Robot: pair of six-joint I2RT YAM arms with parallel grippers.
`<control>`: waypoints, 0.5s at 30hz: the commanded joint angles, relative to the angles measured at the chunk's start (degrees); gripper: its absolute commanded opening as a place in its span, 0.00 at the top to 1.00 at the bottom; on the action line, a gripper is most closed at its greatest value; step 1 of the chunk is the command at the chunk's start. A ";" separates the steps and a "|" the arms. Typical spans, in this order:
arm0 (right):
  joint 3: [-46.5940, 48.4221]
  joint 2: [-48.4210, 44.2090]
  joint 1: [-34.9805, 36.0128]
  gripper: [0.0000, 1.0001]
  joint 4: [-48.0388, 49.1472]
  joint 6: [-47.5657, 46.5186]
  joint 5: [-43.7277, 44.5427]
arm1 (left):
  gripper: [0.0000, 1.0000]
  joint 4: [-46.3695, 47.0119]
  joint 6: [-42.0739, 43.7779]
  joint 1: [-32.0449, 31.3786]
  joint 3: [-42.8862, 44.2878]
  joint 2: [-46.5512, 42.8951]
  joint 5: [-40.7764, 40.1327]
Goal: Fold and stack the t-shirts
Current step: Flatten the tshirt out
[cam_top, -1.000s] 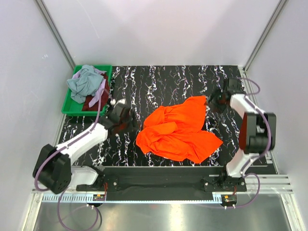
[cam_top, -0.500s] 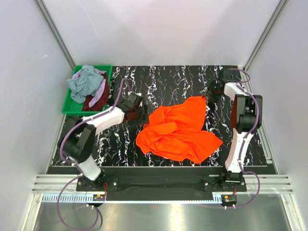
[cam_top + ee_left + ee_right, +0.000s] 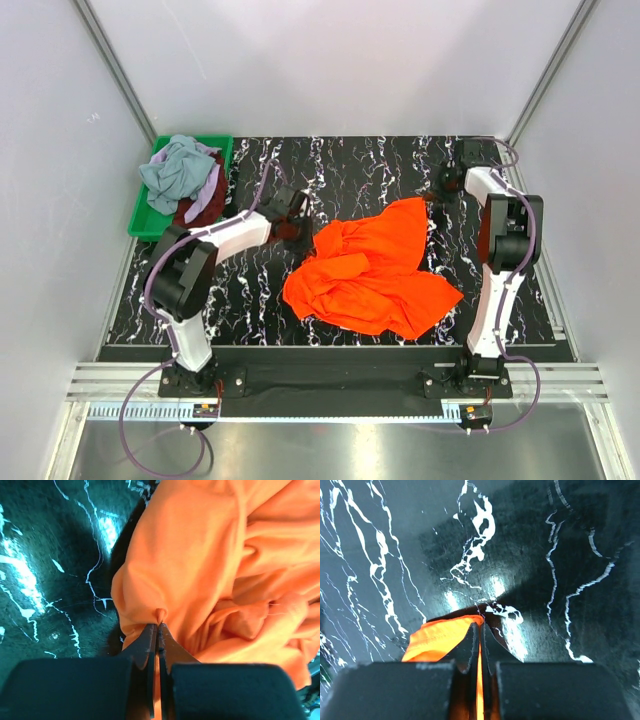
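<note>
Orange-red t-shirt (image 3: 370, 270) lies crumpled mid-tabletop (image 3: 350, 160); left gripper (image 3: 159, 626) pinches its left edge, right gripper (image 3: 480, 624) its far-right corner. Bare marble runs along the far edge; green bin (image 3: 140, 215) holding other t-shirts (image 3: 175, 170) fills the far-left corner

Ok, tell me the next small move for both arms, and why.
Probably lift both grippers a little and draw them apart: the left gripper is shut on the left edge of the orange shirt, the right gripper on its far right corner, and the shirt lies crumpled.
</note>
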 commanded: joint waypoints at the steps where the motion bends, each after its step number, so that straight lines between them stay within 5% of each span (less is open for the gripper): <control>1: 2.02 -6.66 -0.51 1.00 -1.85 1.18 4.78 | 1.00 -1.82 -0.24 2.60 6.73 -2.11 -1.14; 7: -7.72 -24.41 -2.79 1.00 -5.54 10.06 21.12 | 1.00 -5.60 -1.20 13.84 26.38 4.79 -1.26; 13: -23.36 -36.56 -2.79 1.00 -5.64 14.72 24.66 | 1.00 -12.11 2.74 15.80 49.62 19.47 3.31; 14: -25.31 -38.39 -2.79 1.00 -5.46 15.25 25.10 | 0.88 -12.99 4.14 15.71 51.48 20.55 6.55; 15: -27.24 -39.28 -2.79 1.00 -4.59 15.86 24.58 | 0.56 -13.52 4.68 15.71 52.28 20.91 7.62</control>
